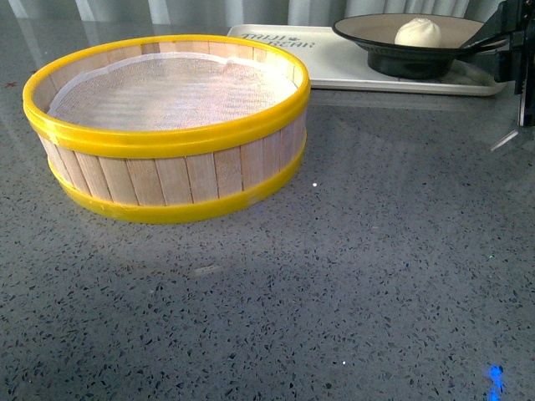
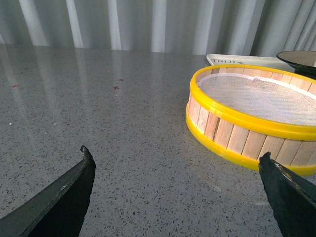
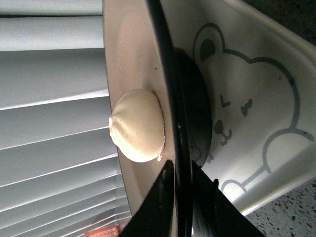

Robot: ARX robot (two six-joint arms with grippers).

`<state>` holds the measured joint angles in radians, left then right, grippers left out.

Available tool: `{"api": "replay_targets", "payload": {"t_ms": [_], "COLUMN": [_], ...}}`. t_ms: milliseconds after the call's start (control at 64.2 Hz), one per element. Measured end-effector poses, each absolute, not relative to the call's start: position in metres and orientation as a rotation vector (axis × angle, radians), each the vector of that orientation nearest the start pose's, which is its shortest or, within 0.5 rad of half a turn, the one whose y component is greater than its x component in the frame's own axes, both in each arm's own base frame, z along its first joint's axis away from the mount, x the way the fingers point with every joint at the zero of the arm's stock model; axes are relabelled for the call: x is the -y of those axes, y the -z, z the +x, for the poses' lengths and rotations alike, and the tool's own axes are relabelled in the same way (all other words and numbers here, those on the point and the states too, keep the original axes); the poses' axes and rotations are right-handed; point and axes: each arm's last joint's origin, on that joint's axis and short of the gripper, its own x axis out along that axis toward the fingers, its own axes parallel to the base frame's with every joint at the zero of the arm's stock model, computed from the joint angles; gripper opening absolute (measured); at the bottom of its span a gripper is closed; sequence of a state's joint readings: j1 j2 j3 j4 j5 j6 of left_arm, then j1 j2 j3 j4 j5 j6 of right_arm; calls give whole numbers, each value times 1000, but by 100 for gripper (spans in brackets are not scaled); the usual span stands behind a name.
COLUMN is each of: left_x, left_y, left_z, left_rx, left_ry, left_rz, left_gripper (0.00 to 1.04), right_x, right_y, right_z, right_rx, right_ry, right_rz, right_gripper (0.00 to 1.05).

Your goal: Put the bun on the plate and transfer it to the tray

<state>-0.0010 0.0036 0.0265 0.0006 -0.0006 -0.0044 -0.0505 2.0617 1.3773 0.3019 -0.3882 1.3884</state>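
The off-white bun (image 1: 418, 32) sits in the black-rimmed plate (image 1: 368, 32), which stands on the cream-white tray (image 1: 334, 67) at the back right. My right gripper (image 1: 489, 40) is shut on the plate's right rim. In the right wrist view its jaws (image 3: 181, 170) pinch the black rim (image 3: 168, 89), with the bun (image 3: 138, 126) on the beige inside and the tray's bear drawing (image 3: 252, 113) under the plate. My left gripper (image 2: 175, 160) is open and empty over the grey counter, left of the steamer basket; it does not show in the front view.
A yellow-rimmed wooden steamer basket (image 1: 167, 125) with a white mesh liner stands at the left-centre of the counter, close to the tray's left end; it also shows in the left wrist view (image 2: 252, 118). Vertical blinds close off the back.
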Motion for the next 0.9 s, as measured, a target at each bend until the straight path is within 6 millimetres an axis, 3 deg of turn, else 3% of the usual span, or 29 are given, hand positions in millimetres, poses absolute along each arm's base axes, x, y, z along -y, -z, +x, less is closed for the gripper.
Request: {"api": "replay_targets", "payload": {"t_ms": [296, 514, 732, 903], "left_x": [0, 0, 0, 0], "left_y": [-172, -172, -172, -172], "left_z": [96, 96, 96, 96], "left_rx": [23, 23, 23, 23], "left_ry": [0, 0, 0, 0], "left_rz": [-4, -4, -4, -4], "left_gripper": [98, 98, 98, 98], "right_x": [12, 10, 14, 36], "right_y": [-198, -215, -217, -223], "right_z": [453, 416, 366, 319], "right_rx": [-531, -472, -402, -252], "right_ry": [-30, -37, 61, 192], "right_rz": [1444, 1428, 1320, 1046], "right_gripper": [57, 96, 96, 96]}}
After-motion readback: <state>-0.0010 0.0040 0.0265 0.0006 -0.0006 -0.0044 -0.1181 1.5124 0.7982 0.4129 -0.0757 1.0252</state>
